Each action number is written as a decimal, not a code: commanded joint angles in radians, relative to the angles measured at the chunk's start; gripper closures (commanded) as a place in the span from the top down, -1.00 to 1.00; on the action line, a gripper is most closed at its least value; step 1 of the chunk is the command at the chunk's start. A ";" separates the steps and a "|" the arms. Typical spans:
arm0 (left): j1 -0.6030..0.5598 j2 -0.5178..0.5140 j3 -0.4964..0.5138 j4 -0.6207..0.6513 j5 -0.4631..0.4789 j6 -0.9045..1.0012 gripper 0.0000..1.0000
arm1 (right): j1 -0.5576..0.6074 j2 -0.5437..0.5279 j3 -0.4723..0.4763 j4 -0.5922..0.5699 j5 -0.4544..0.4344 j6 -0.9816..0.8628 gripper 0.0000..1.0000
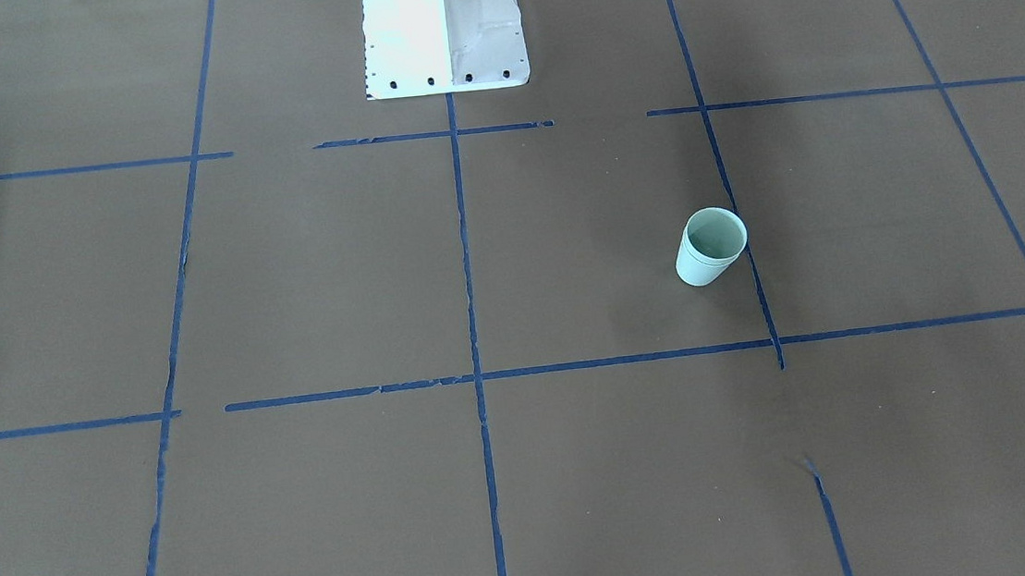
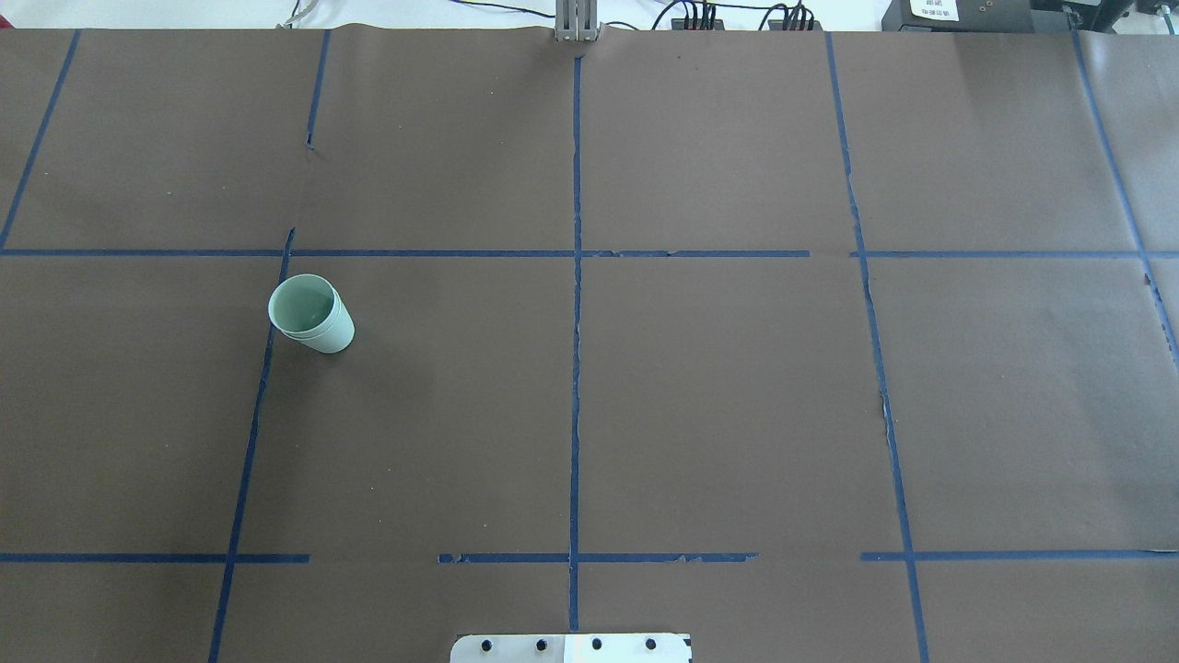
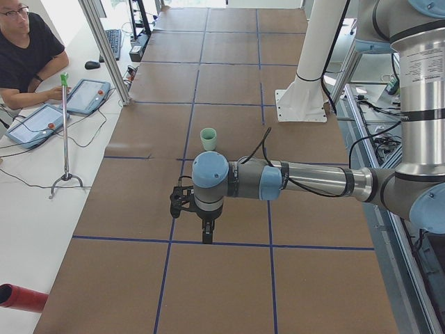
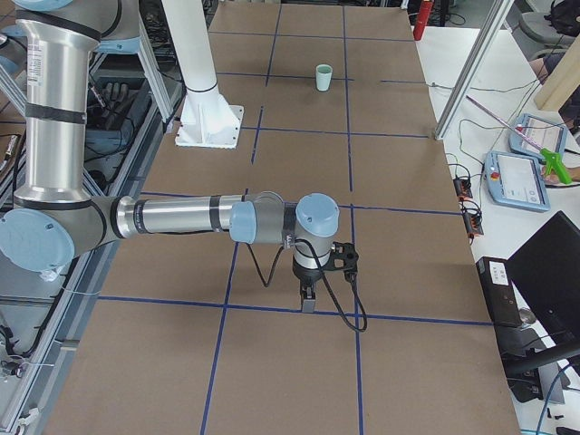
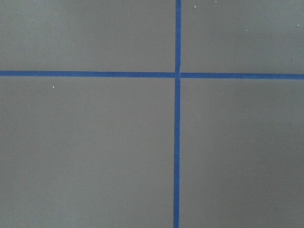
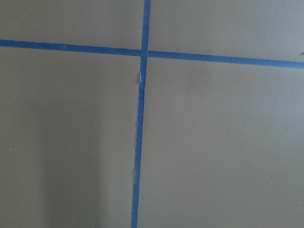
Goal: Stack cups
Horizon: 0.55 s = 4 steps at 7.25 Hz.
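Observation:
The two pale mint-green cups [image 1: 711, 247] stand upright as one nested stack, one inside the other, with two rims showing. In the overhead view the stack [image 2: 311, 315] is on the robot's left half, beside a blue tape line. It also shows in the side views [image 3: 208, 138] [image 4: 323, 77]. My left gripper [image 3: 207, 233] hangs fingers-down over the table, well away from the stack; I cannot tell if it is open. My right gripper [image 4: 308, 299] hangs the same way, far from the stack; I cannot tell its state. Both wrist views show only brown paper and blue tape.
The table is covered in brown paper [image 2: 737, 387] with a grid of blue tape lines [image 2: 576, 368]. The white robot base [image 1: 443, 25] stands at the robot's edge. An operator [image 3: 28, 56] with tablets [image 3: 87, 95] and a green-tipped stand [image 3: 65, 132] are beside the table.

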 commanded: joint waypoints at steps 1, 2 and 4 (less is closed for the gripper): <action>0.001 -0.001 -0.001 0.003 -0.001 0.000 1.00 | 0.000 0.000 0.000 0.002 -0.001 0.000 1.00; 0.000 -0.001 -0.002 0.005 -0.001 0.000 1.00 | 0.000 0.000 0.000 0.000 -0.001 0.000 1.00; 0.000 0.013 0.001 0.017 0.000 0.000 1.00 | -0.002 0.000 0.000 0.000 -0.001 0.000 1.00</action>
